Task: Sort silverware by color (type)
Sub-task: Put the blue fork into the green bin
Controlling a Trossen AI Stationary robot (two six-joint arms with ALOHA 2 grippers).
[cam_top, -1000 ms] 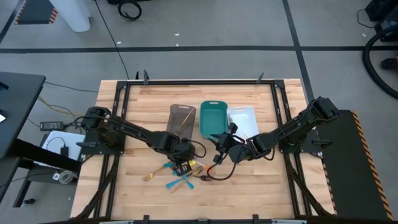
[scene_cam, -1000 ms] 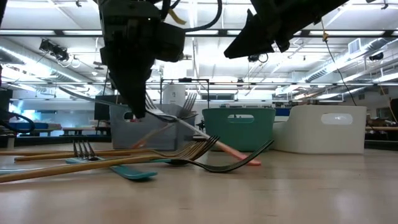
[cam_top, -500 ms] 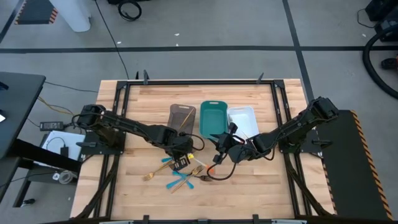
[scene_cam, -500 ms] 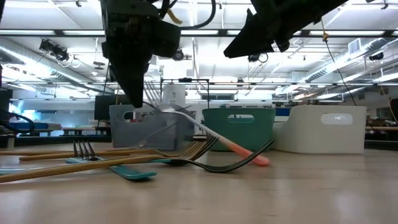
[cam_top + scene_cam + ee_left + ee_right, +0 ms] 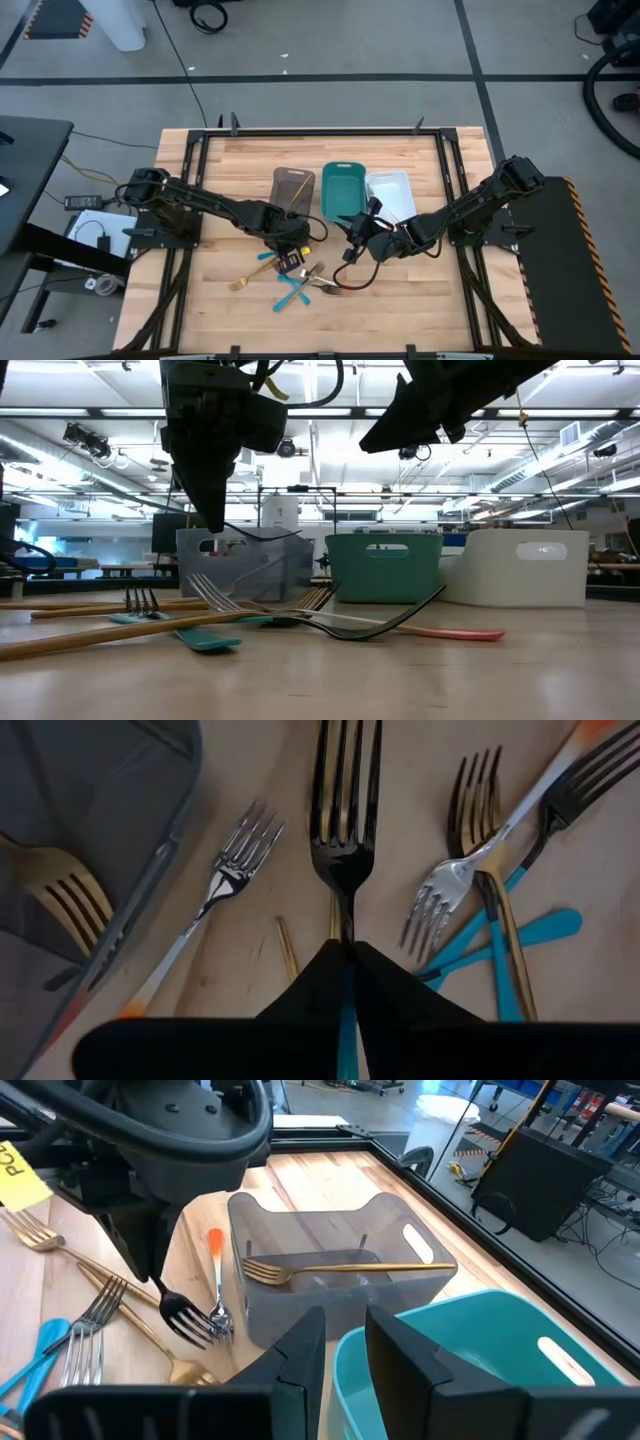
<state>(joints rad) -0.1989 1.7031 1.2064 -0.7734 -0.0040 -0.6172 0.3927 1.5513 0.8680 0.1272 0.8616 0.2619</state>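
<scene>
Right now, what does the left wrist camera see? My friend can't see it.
The left gripper is shut on a dark fork with a blue handle, lifted over the wooden table. Below lie more forks, and a gold fork rests in the grey tray.

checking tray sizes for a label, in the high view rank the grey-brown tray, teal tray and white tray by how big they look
1. teal tray, looks largest, though only slightly.
2. grey-brown tray and white tray: these look about alike, and the right arm covers part of the white one, so I won't rank them.
</scene>
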